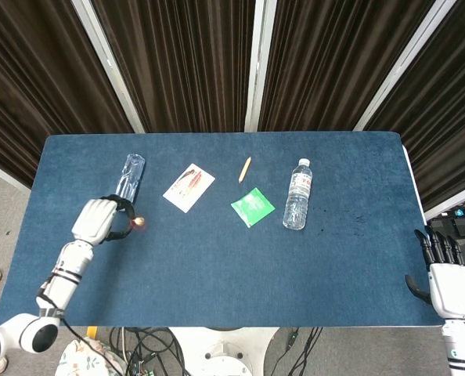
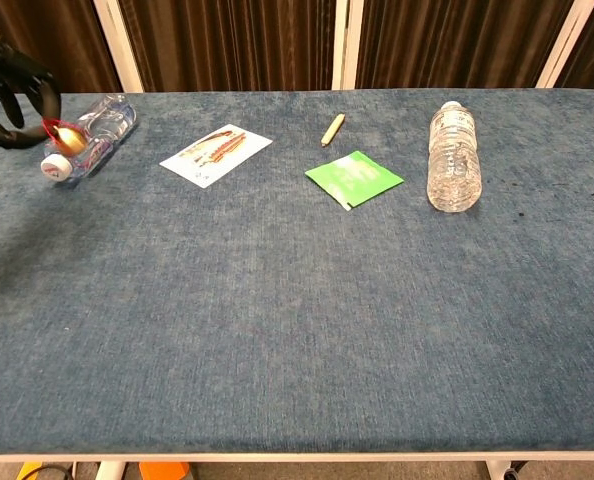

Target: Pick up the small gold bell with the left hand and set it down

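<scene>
The small gold bell with a red loop hangs above the blue table, pinched at the fingertips of my left hand. In the chest view the bell appears in front of a lying clear bottle, held by the dark fingers of the left hand at the far left edge. My right hand rests off the table's right front corner, fingers straight and apart, holding nothing.
A clear bottle lies on its side at the left, just beyond the bell. A printed card, a pencil, a green packet and a lying water bottle spread across the table's far middle.
</scene>
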`<action>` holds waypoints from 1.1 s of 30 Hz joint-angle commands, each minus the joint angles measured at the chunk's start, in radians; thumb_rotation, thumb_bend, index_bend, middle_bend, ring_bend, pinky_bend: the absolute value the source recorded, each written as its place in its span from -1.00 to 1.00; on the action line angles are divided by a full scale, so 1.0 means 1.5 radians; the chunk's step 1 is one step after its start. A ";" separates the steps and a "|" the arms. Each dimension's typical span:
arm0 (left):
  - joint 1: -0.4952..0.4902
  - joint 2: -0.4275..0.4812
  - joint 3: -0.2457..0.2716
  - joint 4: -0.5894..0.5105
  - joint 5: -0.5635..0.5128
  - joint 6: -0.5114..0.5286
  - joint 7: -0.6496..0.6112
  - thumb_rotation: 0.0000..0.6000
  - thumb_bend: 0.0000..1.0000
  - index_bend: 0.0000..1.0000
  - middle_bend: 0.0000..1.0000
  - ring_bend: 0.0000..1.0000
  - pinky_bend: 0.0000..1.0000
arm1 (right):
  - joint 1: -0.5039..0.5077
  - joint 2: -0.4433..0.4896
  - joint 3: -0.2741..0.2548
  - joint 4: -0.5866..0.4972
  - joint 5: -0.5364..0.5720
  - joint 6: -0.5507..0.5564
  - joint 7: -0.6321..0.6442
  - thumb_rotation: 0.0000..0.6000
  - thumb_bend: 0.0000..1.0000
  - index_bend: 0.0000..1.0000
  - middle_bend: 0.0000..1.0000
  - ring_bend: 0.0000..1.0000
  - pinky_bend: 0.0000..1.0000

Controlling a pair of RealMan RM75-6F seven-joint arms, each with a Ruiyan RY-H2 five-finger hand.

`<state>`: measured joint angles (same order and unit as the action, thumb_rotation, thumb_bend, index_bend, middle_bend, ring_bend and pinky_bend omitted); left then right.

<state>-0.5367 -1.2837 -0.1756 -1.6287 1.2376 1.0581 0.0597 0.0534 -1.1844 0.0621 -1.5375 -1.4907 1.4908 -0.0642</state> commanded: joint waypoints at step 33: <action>0.020 -0.066 0.027 0.007 -0.044 0.020 0.102 1.00 -0.14 0.28 0.04 -0.30 -0.20 | 0.002 0.000 0.001 0.000 0.003 -0.003 -0.001 1.00 -0.63 -1.00 -1.00 -1.00 -0.98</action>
<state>-0.5129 -1.3519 -0.1533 -1.6543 1.1431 1.0067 0.1061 0.0556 -1.1851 0.0630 -1.5371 -1.4859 1.4859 -0.0661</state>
